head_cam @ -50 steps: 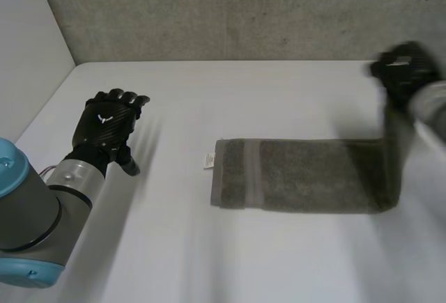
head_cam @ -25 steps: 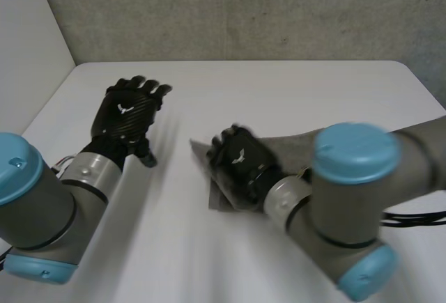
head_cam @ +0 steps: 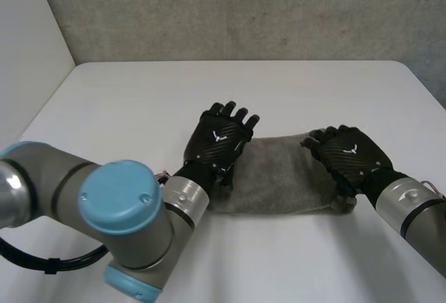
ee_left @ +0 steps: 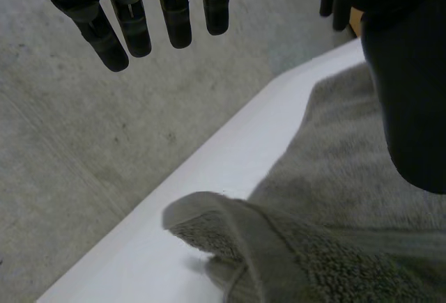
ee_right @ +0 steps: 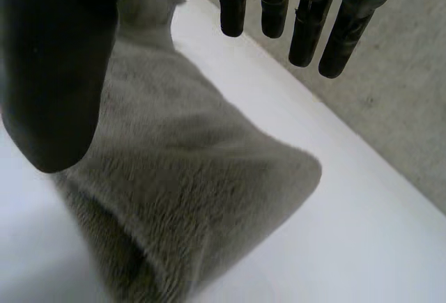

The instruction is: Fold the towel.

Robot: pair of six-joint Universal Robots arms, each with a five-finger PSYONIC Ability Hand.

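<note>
On my feed the left robot hand [head_cam: 219, 139] sits over the left end of the towel [head_cam: 282, 177], palm down. From its wrist camera I see its fingers [ee_left: 132, 24] straight and spread, clear of the cloth and holding nothing, with the thumb [ee_left: 411, 108] hanging just above the pile. The right robot hand [head_cam: 350, 155] is over the towel's right end. Its own camera shows straight fingers [ee_right: 306, 31] off the fabric too, so it is open and empty as well. Between the two hands the grey towel lies as a long strip across the middle of the white worktop [head_cam: 125, 101], and its near edge runs from one wrist to the other. Under the left palm a corner of the cloth [ee_left: 223, 226] stands up in a small fold. Behind the worktop's far edge is a grey concrete floor [head_cam: 244, 10].
</note>
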